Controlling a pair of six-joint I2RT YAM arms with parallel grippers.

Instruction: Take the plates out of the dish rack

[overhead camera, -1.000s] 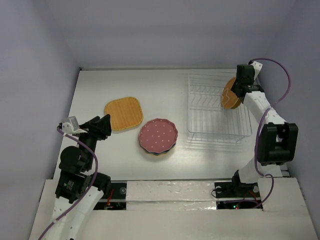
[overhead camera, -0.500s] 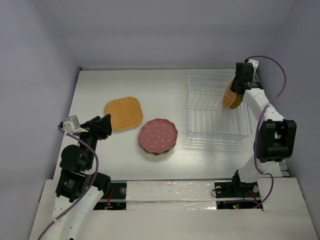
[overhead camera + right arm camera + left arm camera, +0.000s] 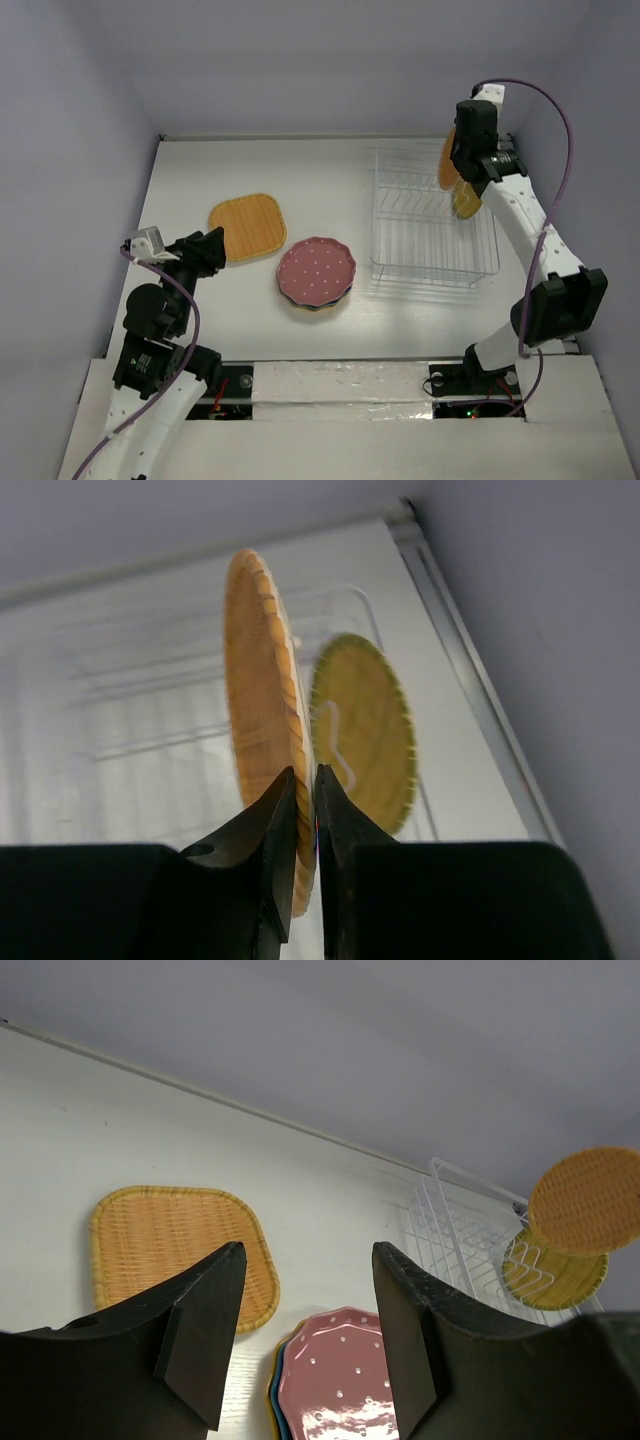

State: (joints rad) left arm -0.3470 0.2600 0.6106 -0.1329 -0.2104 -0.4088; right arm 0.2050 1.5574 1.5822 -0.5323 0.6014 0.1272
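My right gripper (image 3: 459, 158) is shut on the rim of an orange woven-look plate (image 3: 445, 165) and holds it on edge above the far right of the pale wire dish rack (image 3: 436, 262). In the right wrist view the fingers (image 3: 306, 780) pinch this plate (image 3: 260, 690). A yellow woven-look plate (image 3: 467, 202) still stands in the rack behind it (image 3: 367, 730). On the table lie an orange rounded-square plate (image 3: 248, 227) and a stack topped by a pink dotted plate (image 3: 317, 271). My left gripper (image 3: 207, 252) is open and empty, left of the stack (image 3: 308, 1252).
The rack's other slots show no plates. The left wrist view shows the square plate (image 3: 170, 1250), the pink plate (image 3: 345, 1380) with blue and yellow rims under it, and the rack (image 3: 460, 1250). Grey walls close in the table on three sides.
My right gripper has risen and moved left with the orange plate, lifting it out of the rack slot and away from the yellow plate. The left arm has barely moved.
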